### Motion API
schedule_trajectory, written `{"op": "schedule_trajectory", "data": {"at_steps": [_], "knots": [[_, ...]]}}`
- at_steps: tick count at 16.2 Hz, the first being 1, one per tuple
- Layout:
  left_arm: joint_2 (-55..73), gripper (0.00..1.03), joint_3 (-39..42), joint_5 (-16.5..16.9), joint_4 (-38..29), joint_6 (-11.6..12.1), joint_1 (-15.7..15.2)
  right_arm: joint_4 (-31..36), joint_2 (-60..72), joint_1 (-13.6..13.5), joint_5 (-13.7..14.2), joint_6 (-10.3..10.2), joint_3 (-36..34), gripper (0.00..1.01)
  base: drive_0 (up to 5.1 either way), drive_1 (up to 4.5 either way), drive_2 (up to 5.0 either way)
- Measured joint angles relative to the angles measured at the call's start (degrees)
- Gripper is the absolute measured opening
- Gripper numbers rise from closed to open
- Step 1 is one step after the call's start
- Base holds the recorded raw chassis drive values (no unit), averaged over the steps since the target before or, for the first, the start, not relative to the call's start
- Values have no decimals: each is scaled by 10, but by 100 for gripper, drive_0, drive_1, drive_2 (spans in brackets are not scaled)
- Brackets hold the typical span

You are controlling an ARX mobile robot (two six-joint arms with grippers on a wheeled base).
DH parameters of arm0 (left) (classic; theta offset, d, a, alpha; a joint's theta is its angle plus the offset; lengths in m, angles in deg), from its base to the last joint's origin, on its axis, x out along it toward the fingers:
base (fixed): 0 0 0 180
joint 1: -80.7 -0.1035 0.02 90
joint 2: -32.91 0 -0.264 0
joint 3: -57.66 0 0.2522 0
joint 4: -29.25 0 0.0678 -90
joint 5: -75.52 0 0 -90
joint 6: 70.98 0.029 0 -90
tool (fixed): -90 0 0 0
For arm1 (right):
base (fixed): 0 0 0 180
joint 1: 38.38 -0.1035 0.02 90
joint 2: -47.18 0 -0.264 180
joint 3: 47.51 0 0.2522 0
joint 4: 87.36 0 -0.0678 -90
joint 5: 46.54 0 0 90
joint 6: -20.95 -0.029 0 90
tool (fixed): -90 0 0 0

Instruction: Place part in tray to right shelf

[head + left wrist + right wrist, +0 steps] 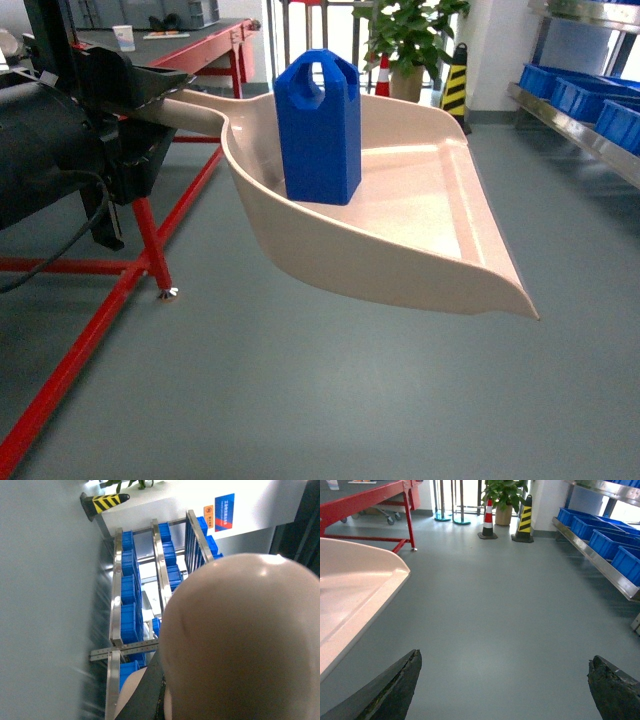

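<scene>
A smooth grey floor point(300, 400) is seen all around the tray point(420, 230), which is held up off it. Behind the tray, a red-framed worktop point(200, 45) is visible, with a white cup point(124, 37) on it. Further back, a potted plant point(405, 40), a red-and-white cone point(488, 520) and a yellow-and-black striped post point(456, 85) are lined up against the wall.

To the right of the tray, well apart from it, the right shelf point(590, 130) is picked out: a steel rack loaded with blue crates point(570, 90).

The tray itself is beige, scoop-shaped, with a raised curved rim and a flat front lip pointed toward the lower right in the head view. The part point(318, 125) is stood upright inside it, near the handle end: bright blue, bevelled at the top, a handle hole clearly shown.

The tray's handle is carried at the left hand point(135, 95); the grip looks closed on it, though the fingers are largely hidden by the black housing. In the left wrist view, the tray's rounded surface fills the lower right of the frame.

The right hand point(505, 685) is held low beside the tray's lip, its dark fingers point(395, 690) spread wide apart with only floor between them.
</scene>
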Motion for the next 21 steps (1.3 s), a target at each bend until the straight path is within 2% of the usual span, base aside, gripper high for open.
{"op": "schedule_trajectory", "data": {"at_steps": [21], "knots": [[0, 16, 0, 2, 1, 0, 0, -2, 0, 0, 0, 0, 0, 98, -4, 412, -419]]}}
